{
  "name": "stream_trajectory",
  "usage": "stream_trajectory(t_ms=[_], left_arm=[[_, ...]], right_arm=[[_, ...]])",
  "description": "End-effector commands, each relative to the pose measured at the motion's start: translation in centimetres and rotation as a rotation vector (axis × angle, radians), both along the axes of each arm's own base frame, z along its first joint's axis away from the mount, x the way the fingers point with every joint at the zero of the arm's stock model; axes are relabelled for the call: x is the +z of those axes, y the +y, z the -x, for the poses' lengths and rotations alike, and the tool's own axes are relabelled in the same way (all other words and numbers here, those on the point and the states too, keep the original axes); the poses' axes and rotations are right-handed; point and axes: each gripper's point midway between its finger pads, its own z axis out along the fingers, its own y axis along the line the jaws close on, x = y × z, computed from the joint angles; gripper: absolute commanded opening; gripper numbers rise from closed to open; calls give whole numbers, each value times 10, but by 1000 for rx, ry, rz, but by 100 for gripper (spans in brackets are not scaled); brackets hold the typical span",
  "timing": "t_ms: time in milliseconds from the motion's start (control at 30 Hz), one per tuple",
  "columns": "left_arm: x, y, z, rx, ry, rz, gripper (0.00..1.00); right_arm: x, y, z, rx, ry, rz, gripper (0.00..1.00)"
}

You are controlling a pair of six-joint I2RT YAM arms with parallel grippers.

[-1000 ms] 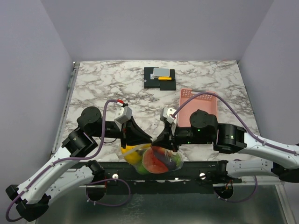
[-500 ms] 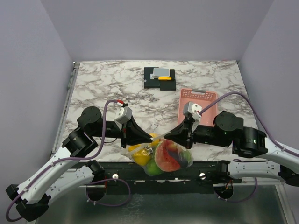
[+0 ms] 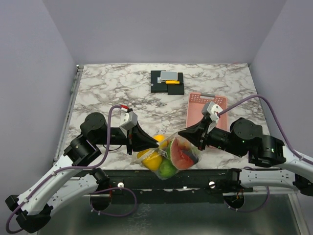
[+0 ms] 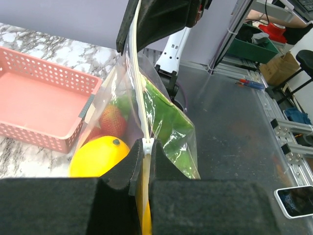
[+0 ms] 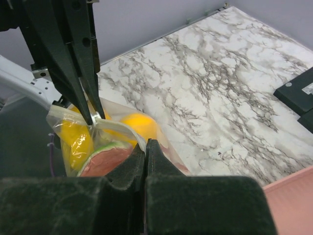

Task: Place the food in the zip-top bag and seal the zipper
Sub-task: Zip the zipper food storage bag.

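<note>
The clear zip-top bag (image 3: 171, 155) hangs between my two grippers over the table's near edge. It holds the food: a yellow fruit (image 3: 150, 159), a green one (image 3: 167, 168) and a red slice (image 3: 182, 155). My left gripper (image 3: 157, 142) is shut on the bag's top edge at the white zipper slider (image 4: 146, 144). My right gripper (image 3: 180, 133) is shut on the other end of the top edge (image 5: 142, 139). The zipper strip (image 4: 139, 73) runs taut between them. In the left wrist view the yellow fruit (image 4: 98, 156), a strawberry (image 4: 110, 122) and green food (image 4: 168, 122) show through the plastic.
A pink perforated basket (image 3: 195, 108) lies on the marble table (image 3: 112, 88) behind my right arm. A yellow-and-grey item on a black base (image 3: 167, 81) sits at the back centre. The table's near edge runs just under the bag.
My right gripper has moved right and away from the near edge with the bag's end, stretching the top edge. The bag shifted with it. My left gripper stayed put.
</note>
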Motion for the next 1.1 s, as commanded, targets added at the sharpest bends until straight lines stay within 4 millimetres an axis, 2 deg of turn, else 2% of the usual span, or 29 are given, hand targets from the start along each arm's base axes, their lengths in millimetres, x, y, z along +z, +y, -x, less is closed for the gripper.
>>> stream_trajectory(t_ms=[0, 633, 767, 900, 933, 1000, 1067], left_arm=[[-18, 8, 11, -21, 47, -58, 0], [-26, 13, 9, 21, 62, -77, 0], [-25, 13, 8, 33, 64, -74, 0], [-24, 14, 6, 45, 66, -72, 0], [-24, 14, 6, 46, 69, -72, 0], [-26, 14, 6, 47, 76, -78, 0], [-29, 14, 6, 50, 84, -84, 0]], right_arm=[[21, -26, -34, -232, -52, -67, 1], [-7, -68, -86, -673, -73, -4, 1], [-9, -68, -89, -701, -75, -18, 1], [-8, -59, -83, -632, -65, -18, 1], [-7, -57, -80, -606, -61, -20, 2], [-5, -52, -73, -540, -53, -6, 19], [-4, -46, -63, -460, -43, 16, 30]])
